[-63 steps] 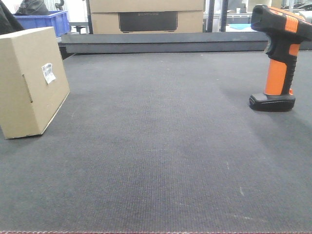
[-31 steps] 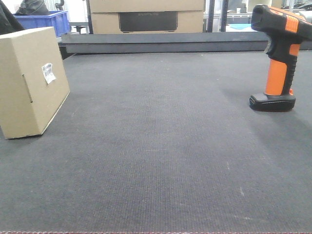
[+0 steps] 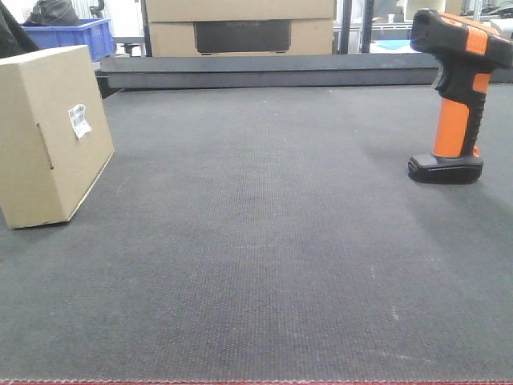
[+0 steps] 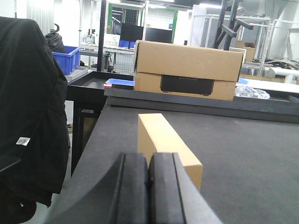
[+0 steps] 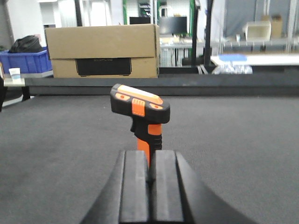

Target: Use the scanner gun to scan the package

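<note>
Label on package: the small plain tan cardboard box [image 3: 50,132] carries a small white printed label [image 3: 79,120] on its side face; dark print shows, but it is too small to read.
Dark panel on large box: beyond the tan box, the larger brown cardboard box [image 3: 240,26] has a black rectangular panel [image 3: 242,35] with faint lettering across its lower part; the letters cannot be made out in any view.
Tag on garment: to the left of the tan box in the left wrist view, a black hanging jacket [image 4: 28,107] bears a small white tag [image 4: 22,140]; its marks are unreadable.
Scanner: the black and orange pistol-shaped scanner gun [image 3: 455,92] shows no legible text.
</note>
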### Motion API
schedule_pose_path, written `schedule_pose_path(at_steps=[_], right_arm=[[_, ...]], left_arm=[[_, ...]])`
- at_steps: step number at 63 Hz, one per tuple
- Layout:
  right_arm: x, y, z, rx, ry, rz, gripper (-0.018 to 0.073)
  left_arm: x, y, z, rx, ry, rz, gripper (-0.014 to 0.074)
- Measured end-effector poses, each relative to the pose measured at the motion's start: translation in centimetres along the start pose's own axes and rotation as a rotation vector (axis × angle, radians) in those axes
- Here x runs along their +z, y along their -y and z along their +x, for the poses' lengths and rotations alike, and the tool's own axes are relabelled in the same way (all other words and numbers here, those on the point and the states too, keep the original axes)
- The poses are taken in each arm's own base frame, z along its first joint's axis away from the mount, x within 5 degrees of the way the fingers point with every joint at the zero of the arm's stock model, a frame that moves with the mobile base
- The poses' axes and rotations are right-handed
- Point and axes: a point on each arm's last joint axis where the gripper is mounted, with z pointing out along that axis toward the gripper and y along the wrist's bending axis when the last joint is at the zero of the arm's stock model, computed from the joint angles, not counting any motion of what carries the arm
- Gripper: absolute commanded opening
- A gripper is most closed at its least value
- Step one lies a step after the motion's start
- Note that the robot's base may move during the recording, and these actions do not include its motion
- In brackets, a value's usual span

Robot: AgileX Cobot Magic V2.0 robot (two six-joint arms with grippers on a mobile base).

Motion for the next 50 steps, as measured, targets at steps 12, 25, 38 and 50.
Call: schedule_pose_path(at_steps=[12, 25, 38, 50], right_arm=[[0.4, 0.2, 2.5, -0.009, -0.004, 0.002, -0.0169], [0.4, 0.3, 2.6, -0.006, -0.006, 0.024, -0.0169], [0.4, 0.6, 2.8, -0.009, -0.02, 0.065, -0.0169], [0.4, 0.6, 2.8, -0.009, -0.022, 0.067, -0.0169]], left_arm=[[0.0, 0.0, 0.0, 0.0, 0.0, 0.0, -0.0111], [0.0, 0.0, 0.0, 0.0, 0.0, 0.0, -0.0111], [0.0, 0.0, 0.0, 0.0, 0.0, 0.0, -0.0111], [0.0, 0.0, 0.0, 0.0, 0.0, 0.0, -0.0111]])
